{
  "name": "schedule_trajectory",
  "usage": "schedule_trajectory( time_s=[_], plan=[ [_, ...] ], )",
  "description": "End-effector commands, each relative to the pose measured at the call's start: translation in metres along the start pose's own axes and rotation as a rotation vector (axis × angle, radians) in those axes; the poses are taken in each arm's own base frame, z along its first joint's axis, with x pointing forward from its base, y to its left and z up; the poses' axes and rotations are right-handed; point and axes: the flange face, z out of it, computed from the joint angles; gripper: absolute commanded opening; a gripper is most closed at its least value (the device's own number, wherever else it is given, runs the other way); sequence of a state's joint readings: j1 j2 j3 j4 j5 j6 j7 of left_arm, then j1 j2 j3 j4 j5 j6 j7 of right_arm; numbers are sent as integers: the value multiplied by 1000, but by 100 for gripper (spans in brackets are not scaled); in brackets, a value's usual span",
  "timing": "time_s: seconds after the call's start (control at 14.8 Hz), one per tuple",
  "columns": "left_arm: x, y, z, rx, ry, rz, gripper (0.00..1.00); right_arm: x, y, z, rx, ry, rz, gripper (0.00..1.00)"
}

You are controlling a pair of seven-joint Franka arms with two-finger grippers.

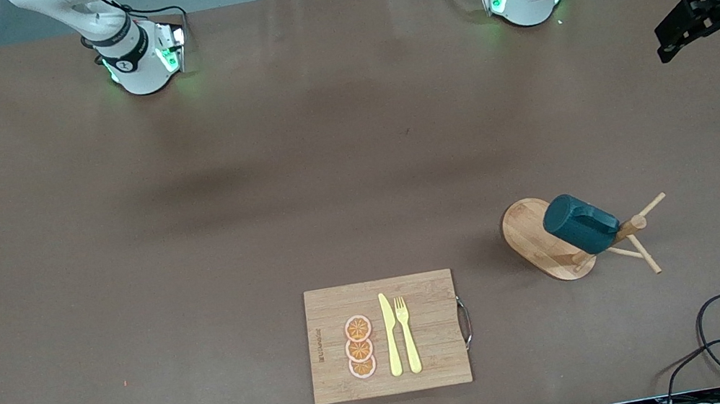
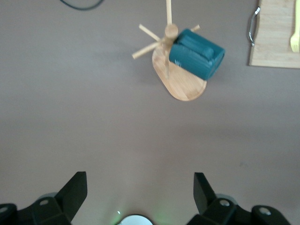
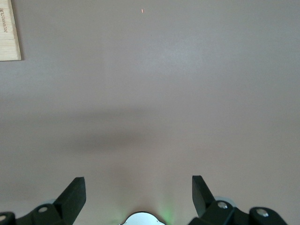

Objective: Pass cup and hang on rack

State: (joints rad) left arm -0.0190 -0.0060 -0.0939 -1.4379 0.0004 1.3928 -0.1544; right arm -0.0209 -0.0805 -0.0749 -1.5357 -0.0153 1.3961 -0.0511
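Cup [image 2: 197, 54] hangs on rack [image 2: 180, 84], well apart from spread, empty left pincer [image 2: 140, 194]; right pincer [image 3: 138, 194] spread.

The cup [image 1: 580, 223] hides its peg and part of the rack [image 1: 530, 232]; its handle is in view.

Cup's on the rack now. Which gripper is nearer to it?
Left. The left gripper, open, is raised over bare table at its own end, with the cup hanging on the rack in its wrist view. The right gripper, open, sees only table and a cutting board corner.
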Motion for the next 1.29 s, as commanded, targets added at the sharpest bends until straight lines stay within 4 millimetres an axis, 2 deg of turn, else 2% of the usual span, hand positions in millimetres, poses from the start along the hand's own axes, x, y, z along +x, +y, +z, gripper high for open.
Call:
schedule_trajectory(
  time_s=[0.0, 0.27, 0.41, 0.68, 0.95, 1.22],
  plan=[
    [-23, -3, 13, -23, 6, 6, 100, -10, 0, -1, -4, 4, -10, 100],
    [-44, 21, 23, -16, 44, 39, 100, -10, -2, -1, -4, 4, -15, 100],
    [-49, 22, 20, -15, 51, 59, 100, -10, -3, -2, -4, 5, -16, 100],
    [-46, 20, 14, -14, 62, 87, 100, -9, -5, -2, -5, 7, -21, 100],
    [-32, 12, 9, -11, 65, 99, 100, -9, -7, -3, -5, 13, -24, 100],
    [-32, 10, 6, 19, 67, 99, 100, -9, -8, -3, -6, 13, -26, 100]
  ],
)
